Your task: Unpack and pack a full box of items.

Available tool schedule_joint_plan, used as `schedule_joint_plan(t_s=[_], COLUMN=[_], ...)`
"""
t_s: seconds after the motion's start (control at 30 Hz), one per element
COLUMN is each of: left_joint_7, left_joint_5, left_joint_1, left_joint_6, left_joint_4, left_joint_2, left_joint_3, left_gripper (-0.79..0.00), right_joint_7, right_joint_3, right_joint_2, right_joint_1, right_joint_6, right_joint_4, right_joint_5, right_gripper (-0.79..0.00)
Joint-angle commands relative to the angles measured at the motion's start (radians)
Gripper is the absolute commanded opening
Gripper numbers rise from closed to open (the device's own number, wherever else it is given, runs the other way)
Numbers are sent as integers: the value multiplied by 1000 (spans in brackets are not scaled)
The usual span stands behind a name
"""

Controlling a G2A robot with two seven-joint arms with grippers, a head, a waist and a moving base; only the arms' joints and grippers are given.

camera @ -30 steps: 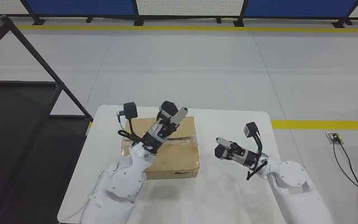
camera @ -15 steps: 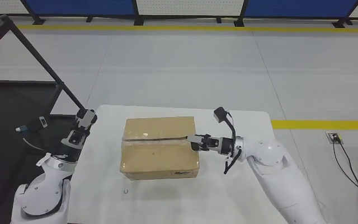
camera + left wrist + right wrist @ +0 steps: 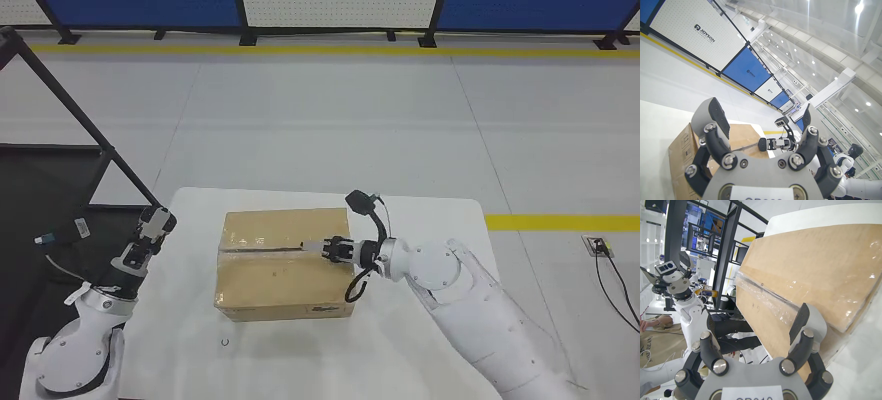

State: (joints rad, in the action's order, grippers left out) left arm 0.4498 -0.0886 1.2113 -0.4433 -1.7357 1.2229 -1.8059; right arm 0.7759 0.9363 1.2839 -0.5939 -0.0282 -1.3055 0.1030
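Note:
A closed cardboard box (image 3: 285,270) sits in the middle of the white table (image 3: 420,330), with clear tape (image 3: 768,297) along its top seam. My right gripper (image 3: 325,247) is open and lies low over the box top at the right part of the seam. In the right wrist view, one finger (image 3: 800,321) rests by the taped seam of the box (image 3: 810,266) and the gripper (image 3: 755,323) holds nothing. My left gripper (image 3: 155,222) stands open and empty at the table's left edge, apart from the box. From the left wrist view, its gripper (image 3: 762,115) points tilted upward.
A black metal rack (image 3: 60,200) stands just left of the table. A small ring-like item (image 3: 226,345) lies on the table in front of the box. Bare table surface stretches to the right of and in front of the box.
The left arm has drawn back from over the box to the table's left edge. The right gripper has come in from the right and moved leftward along the box's top seam.

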Motion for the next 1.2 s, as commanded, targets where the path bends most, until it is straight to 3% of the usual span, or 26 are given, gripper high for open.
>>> schedule_joint_plan(t_s=[0.0, 0.37, 0.53, 0.97, 1.17], left_joint_7=[3, -1, -11, -65, -76], left_joint_5=[3, 12, 6, -18, -9], left_joint_1=[1, 4, 12, 33, 42], left_joint_6=[-1, -9, -10, -17, -20], left_joint_4=[1, -4, -7, 21, 28], left_joint_2=[-2, -11, -14, -25, -32], left_joint_3=[1, 15, 27, -6, -39], left_gripper=[0, 0, 0, 0, 0], right_joint_7=[-11, -57, -22, 57, 106], right_joint_3=[27, 200, 229, 76, 39], right_joint_2=[-8, -59, -66, -17, 5], right_joint_1=[-22, -191, -237, -28, 27], right_joint_6=[19, 154, 100, 76, 8], right_joint_4=[-21, -241, -293, -22, 87], right_joint_5=[16, 112, 65, -56, -155], right_gripper=[0, 0, 0, 0, 0])
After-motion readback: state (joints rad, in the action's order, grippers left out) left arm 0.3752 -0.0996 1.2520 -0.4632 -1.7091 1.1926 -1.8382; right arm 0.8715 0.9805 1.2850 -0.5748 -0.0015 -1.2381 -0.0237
